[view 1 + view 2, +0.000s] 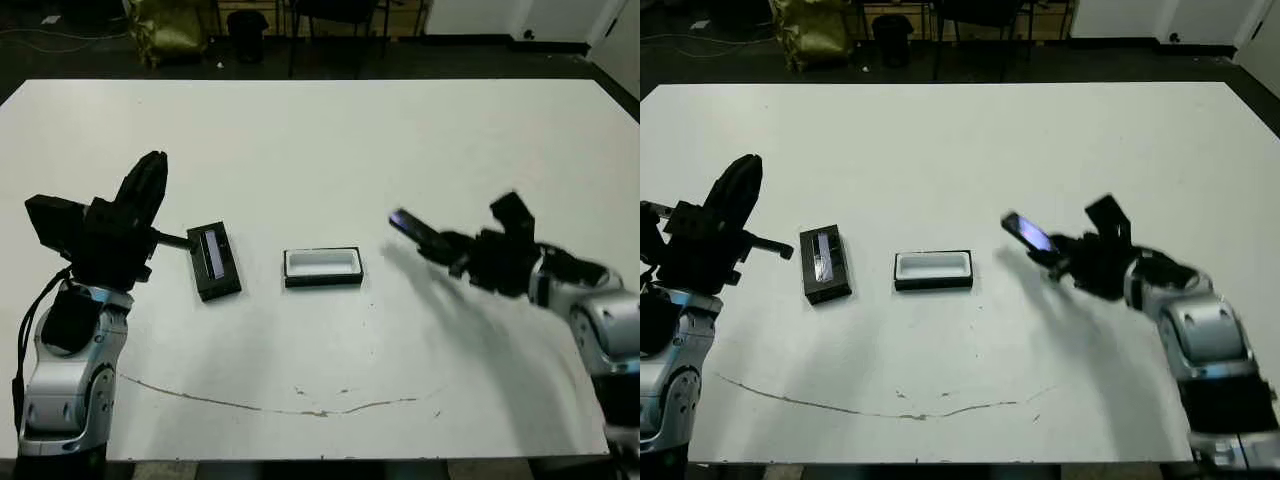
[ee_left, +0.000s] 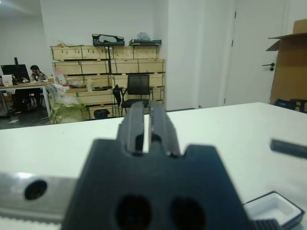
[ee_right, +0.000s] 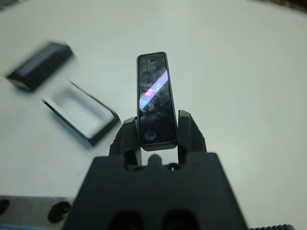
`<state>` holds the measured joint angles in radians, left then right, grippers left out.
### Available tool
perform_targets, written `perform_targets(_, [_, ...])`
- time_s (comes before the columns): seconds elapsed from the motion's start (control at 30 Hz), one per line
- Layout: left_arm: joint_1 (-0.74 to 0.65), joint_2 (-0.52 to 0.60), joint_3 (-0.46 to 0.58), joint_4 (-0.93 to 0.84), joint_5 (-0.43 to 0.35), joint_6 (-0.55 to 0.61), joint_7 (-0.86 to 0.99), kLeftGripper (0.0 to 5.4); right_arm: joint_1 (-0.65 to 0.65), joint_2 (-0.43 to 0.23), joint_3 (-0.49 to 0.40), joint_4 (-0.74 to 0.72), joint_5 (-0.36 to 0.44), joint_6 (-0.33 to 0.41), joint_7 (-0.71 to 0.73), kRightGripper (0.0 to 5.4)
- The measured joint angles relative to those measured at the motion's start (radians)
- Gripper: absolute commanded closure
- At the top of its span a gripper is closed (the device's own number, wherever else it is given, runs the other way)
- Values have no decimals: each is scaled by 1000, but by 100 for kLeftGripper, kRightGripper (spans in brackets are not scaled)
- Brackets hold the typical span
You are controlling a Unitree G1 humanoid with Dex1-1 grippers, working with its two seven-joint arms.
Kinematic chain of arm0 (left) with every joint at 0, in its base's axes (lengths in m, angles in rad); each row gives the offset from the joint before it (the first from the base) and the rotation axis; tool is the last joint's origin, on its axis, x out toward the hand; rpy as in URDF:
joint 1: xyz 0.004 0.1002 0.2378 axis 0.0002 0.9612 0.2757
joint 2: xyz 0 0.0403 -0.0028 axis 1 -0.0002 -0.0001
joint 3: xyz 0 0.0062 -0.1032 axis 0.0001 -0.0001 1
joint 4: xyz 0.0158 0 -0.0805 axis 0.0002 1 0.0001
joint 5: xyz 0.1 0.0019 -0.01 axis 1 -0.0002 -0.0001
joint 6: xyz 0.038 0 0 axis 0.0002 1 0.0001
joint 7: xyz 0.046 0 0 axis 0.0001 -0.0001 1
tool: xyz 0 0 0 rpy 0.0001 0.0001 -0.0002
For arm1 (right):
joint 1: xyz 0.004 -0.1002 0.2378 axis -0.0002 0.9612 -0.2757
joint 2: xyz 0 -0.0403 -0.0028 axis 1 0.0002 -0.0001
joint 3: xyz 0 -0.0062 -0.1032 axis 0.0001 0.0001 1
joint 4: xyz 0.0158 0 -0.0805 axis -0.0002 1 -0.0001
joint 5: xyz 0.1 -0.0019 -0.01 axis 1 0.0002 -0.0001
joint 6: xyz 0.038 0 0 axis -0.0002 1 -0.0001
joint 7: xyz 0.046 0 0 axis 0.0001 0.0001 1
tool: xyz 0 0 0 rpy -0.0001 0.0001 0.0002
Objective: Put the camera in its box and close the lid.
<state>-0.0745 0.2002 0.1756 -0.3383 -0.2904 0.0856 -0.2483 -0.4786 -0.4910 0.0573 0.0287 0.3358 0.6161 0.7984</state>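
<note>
Right tool (image 1: pixel 1065 256) is clamped on the slim black bar-shaped camera (image 1: pixel 1025 234), held up off the white counter (image 1: pixel 420 140). Shallow white-lined black box (image 1: pixel 322 267) lies beyond its tip toward the flat black silver-striped lid (image 1: pixel 214 260), long axis roughly in line. Left tool (image 1: pixel 143 190) looks closed, holding nothing.

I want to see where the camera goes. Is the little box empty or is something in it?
Empty. The box shows only its white lining, with the lid lying beside it. The right hand holds the camera above the table.
</note>
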Motion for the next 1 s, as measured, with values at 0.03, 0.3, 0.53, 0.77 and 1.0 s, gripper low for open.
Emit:
perform_targets(0.03, [0,0,0,0,0,0,0,540,-25,-1,18,7,-7,-27,22,494])
perform_targets(0.3, [-3,-1,-10,-5,-3,25,8,540,-217,13,154,125,-74,-132,190,494])
perform_targets(0.53, [3,-2,-15,-18,10,25,17,540,-322,46,268,246,-134,-163,318,494])
perform_targets(0.77, [7,-2,-16,-27,11,33,20,540,-407,82,325,387,-194,-246,454,494])
perform_targets(1.0, [8,-3,-16,-26,13,33,20,540,-462,113,337,536,-230,-370,563,494])
